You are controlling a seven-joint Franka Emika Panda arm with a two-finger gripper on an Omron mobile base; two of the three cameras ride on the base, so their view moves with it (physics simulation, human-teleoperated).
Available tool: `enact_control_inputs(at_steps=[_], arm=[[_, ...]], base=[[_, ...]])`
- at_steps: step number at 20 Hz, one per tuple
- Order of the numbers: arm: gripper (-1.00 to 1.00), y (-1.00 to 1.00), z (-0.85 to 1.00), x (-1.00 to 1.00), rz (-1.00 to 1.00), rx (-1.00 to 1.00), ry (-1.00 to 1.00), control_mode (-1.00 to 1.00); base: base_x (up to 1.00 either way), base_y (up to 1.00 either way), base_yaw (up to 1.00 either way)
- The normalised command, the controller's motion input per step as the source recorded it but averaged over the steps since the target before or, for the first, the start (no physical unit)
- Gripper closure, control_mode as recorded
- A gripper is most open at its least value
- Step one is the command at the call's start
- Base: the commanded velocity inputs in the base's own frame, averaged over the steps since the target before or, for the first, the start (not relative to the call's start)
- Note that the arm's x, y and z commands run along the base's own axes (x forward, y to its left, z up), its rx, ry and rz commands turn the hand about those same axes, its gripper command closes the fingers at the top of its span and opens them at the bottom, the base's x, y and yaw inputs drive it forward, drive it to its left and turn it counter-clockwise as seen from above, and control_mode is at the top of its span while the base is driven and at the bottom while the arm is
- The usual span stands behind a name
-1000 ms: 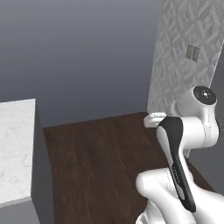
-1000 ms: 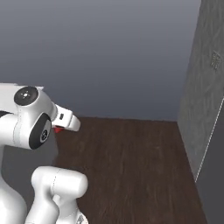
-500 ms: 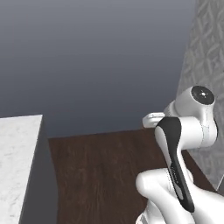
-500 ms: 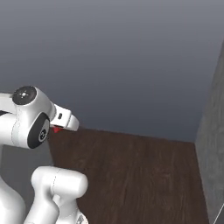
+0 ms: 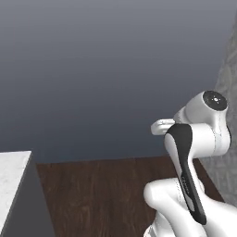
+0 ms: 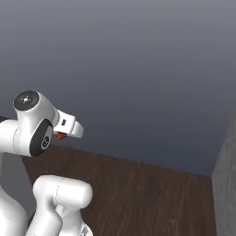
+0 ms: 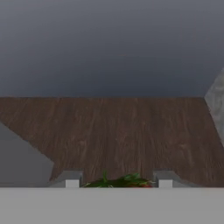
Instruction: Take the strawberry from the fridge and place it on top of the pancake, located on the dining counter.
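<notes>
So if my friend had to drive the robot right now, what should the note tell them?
Gripper: shut on the big bright red strawberry. Its green leaves peek up between the finger tips in the hand view, and a red bit shows under the hand in the right base view.
Surroundings: dark wooden floor ahead, plain grey wall behind it. A corner of a white marble-topped counter sits at the lower left of the left base view; I cannot tell if it is the dining counter.
Done: berry picked up and carried in the hand.
Left: find the pancake stack, then set the berry on top.
</notes>
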Motion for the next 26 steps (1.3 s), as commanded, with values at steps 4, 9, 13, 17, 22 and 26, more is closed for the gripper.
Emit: enact_control_inputs(at_steps=[4, 9, 13, 17, 22, 26], arm=[[1.0, 0.0, 0.0, 0.0, 0.0, 0.0, 0.0, 1.0], [1.0, 0.0, 0.0, 0.0, 0.0, 0.0, 0.0, 1.0], [1.0, 0.0, 0.0, 0.0, 0.0, 0.0, 0.0, 1.0], [1.0, 0.0, 0.0, 0.0, 0.0, 0.0, 0.0, 1.0], [1.0, 0.0, 0.0, 0.0, 0.0, 0.0, 0.0, 1.0], [1.0, 0.0, 0.0, 0.0, 0.0, 0.0, 0.0, 1.0]], base=[[0.99, -0.34, 0.23], [0.99, -0.26, 0.26], [0.96, -0.18, 0.27], [0.91, -0.18, 0.29], [0.76, -0.02, 0.38], [0.66, 0.0, 0.44]])
